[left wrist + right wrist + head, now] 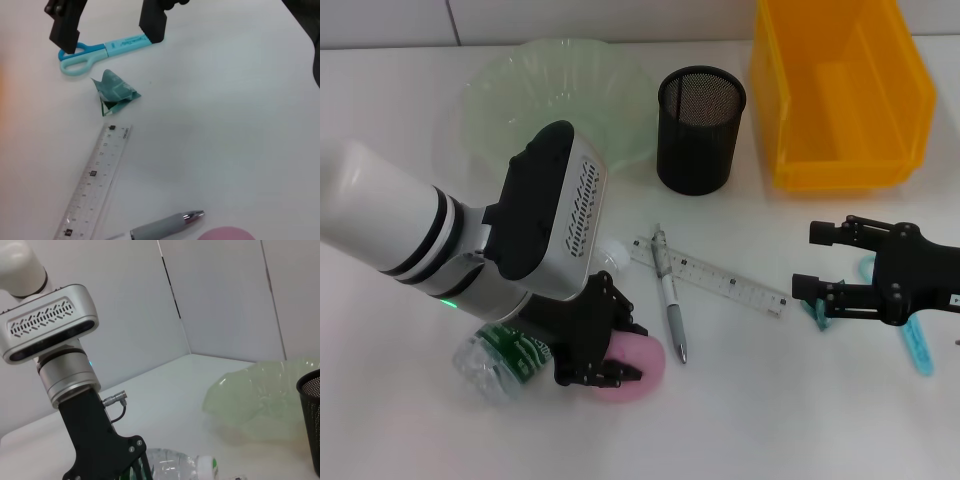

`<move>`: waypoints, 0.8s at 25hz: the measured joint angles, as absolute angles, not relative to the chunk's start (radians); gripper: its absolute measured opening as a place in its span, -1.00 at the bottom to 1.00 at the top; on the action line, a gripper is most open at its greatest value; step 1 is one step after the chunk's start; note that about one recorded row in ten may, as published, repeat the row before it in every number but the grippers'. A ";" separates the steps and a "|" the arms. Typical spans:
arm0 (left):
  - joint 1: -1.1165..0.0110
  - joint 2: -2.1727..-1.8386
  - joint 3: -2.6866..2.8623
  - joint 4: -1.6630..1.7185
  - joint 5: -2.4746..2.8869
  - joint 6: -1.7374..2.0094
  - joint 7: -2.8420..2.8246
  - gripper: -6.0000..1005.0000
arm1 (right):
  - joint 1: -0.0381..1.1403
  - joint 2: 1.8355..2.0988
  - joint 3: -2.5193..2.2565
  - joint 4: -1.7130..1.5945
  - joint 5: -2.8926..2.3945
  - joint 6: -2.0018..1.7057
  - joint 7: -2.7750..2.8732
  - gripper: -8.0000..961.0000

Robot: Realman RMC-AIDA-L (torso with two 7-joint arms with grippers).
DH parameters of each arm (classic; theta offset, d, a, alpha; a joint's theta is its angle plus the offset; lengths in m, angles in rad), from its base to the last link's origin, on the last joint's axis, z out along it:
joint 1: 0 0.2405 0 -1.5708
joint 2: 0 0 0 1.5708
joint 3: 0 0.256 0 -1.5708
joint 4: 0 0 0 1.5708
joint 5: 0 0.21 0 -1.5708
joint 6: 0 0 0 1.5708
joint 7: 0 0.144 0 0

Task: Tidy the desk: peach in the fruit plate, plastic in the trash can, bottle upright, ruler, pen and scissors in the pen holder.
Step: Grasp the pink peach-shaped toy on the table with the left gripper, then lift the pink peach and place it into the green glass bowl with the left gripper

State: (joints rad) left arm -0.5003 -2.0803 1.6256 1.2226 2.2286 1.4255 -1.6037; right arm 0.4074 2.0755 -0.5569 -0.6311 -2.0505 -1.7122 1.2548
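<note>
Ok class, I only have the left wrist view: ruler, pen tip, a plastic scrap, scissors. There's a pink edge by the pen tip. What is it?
Observer: That is the peach, lying on the table at the left gripper.
Operator: Where is the bottle?
Observer: The bottle lies on its side right beside the peach, on the robot's left of it.
Operator: And the pen holder?
Observer: The pen holder stands upright between the green plate and the yellow bin.
</note>
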 joint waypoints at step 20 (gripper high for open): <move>-0.511 -2.068 1.110 1.207 1.877 1.309 -1.520 -0.62 | 0.406 2.076 -0.558 -0.630 -2.047 -1.712 1.255 0.69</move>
